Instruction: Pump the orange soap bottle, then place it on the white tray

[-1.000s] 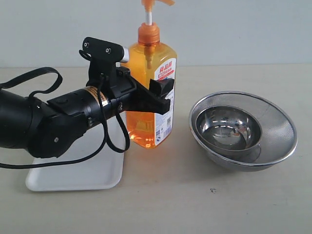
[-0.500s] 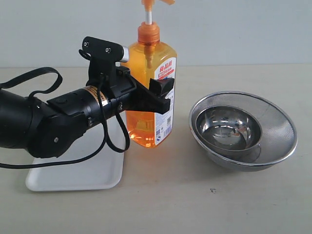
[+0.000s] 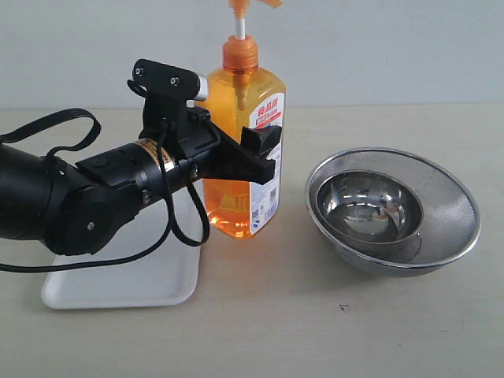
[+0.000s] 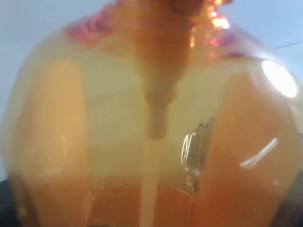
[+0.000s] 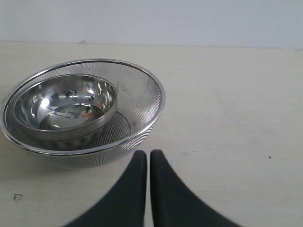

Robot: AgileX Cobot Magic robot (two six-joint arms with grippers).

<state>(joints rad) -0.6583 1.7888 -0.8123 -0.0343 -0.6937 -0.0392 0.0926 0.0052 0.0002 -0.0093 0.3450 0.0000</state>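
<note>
The orange soap bottle (image 3: 236, 206) stands upright between the white tray (image 3: 118, 290) and the bowls, its base down at the table just right of the tray. Its pump head runs past the top edge of the exterior view. My left gripper (image 3: 253, 148) reaches in from the left and is shut on the bottle's middle, with one black finger (image 3: 264, 151) across the label and the other hidden behind. In the left wrist view the bottle (image 4: 151, 118) fills the picture. My right gripper (image 5: 148, 154) hovers over bare table near the bowls, shut and holding nothing.
A steel mesh bowl (image 3: 461, 230) with a smaller steel bowl (image 3: 370, 206) inside sits right of the bottle. The same mesh bowl (image 5: 142, 106) and inner bowl (image 5: 66, 101) lie ahead of the right gripper. A pale wall closes the back.
</note>
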